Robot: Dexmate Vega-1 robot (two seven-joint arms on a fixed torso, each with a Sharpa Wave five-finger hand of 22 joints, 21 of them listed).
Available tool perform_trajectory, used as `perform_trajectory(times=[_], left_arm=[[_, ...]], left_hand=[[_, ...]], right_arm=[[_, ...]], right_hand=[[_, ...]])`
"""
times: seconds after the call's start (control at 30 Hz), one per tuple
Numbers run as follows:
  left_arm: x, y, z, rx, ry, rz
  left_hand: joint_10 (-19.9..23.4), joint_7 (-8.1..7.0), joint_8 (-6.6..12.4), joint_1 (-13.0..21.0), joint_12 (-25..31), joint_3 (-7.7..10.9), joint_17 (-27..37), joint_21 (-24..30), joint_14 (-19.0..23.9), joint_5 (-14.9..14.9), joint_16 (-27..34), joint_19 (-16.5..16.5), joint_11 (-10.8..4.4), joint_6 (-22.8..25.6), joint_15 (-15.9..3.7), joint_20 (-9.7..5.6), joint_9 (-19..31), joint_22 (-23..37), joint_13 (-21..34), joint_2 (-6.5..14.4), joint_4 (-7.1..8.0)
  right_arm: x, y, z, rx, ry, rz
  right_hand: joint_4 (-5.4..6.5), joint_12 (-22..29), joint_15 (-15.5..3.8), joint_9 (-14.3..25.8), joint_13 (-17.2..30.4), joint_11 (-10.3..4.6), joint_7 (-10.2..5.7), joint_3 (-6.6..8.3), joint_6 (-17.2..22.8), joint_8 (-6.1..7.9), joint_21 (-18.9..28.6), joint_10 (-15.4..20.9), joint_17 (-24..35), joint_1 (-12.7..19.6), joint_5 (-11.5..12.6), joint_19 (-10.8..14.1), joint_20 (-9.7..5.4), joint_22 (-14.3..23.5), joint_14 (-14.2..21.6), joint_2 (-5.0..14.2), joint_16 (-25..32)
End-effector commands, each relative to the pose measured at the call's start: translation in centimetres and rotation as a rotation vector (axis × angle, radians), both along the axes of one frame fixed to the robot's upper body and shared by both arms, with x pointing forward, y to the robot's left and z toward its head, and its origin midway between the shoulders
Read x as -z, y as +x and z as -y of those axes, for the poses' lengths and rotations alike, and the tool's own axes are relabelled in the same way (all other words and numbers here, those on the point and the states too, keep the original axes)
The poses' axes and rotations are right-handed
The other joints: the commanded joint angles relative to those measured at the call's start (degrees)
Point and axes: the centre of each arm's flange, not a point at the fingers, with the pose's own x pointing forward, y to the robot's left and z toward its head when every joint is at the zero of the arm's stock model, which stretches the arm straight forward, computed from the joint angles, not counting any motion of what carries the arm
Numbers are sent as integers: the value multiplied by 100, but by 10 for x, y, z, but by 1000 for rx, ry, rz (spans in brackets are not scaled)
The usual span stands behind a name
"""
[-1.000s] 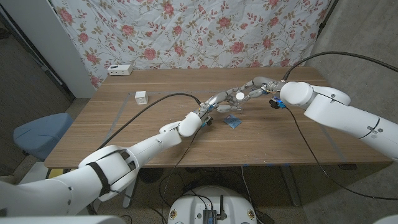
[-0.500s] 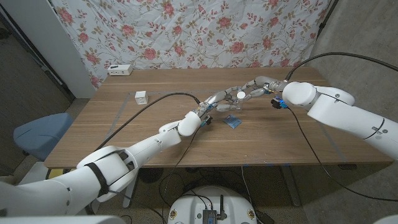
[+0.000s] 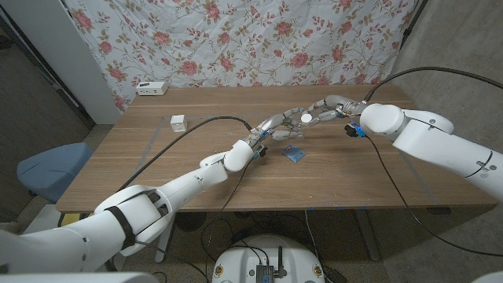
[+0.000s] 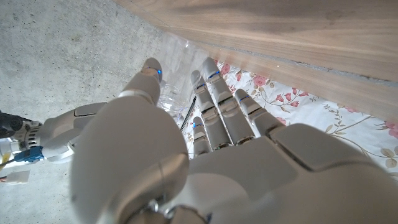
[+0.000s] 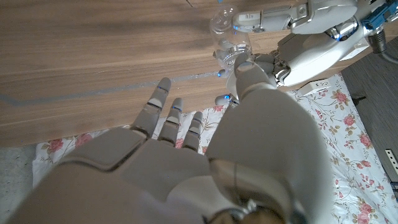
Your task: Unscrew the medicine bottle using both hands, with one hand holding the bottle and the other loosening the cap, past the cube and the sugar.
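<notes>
My left hand [image 3: 273, 129] reaches over the middle of the table and grips a clear medicine bottle [image 5: 226, 34], which lies between its thumb and fingers [image 4: 176, 93]. Just to its right, my right hand [image 3: 330, 110] pinches a small white cap [image 3: 306, 117] in its fingertips, close to the bottle's mouth. A blue sugar packet [image 3: 294, 154] lies on the wood just in front of both hands. The white cube [image 3: 178, 123] stands apart at the table's left side. In the left wrist view the right hand [image 4: 59, 134] shows beside the bottle.
A white power strip [image 3: 152, 88] lies at the table's back left edge, under the flowered cloth. Black cables run along both arms. A blue chair [image 3: 51, 169] stands off the table's left side.
My right hand has drawn slightly to the right and back with the white cap, widening the gap to the left hand. The left hand and bottle have stayed put.
</notes>
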Motion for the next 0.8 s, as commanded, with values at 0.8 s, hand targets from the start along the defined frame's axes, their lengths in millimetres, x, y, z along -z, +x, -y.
perform_trajectory(times=[0.8], left_arm=[[-3, -11, -12, -44, -28, 33]], left_hand=[[415, -18, -4, 32, 25, 61, 17, -12, 65, 37, 11, 36, -409, 43, -471, -680, 8, -1, 14, 74, 35]], right_arm=[[1, -11, 38, 49, 127, 25]], right_hand=[[-10, 34, 65, 28, 14, 82, 124, -72, 93, 0, 64, 50, -7, -94, -23, 129, 64, 8, 61, -31, 50]])
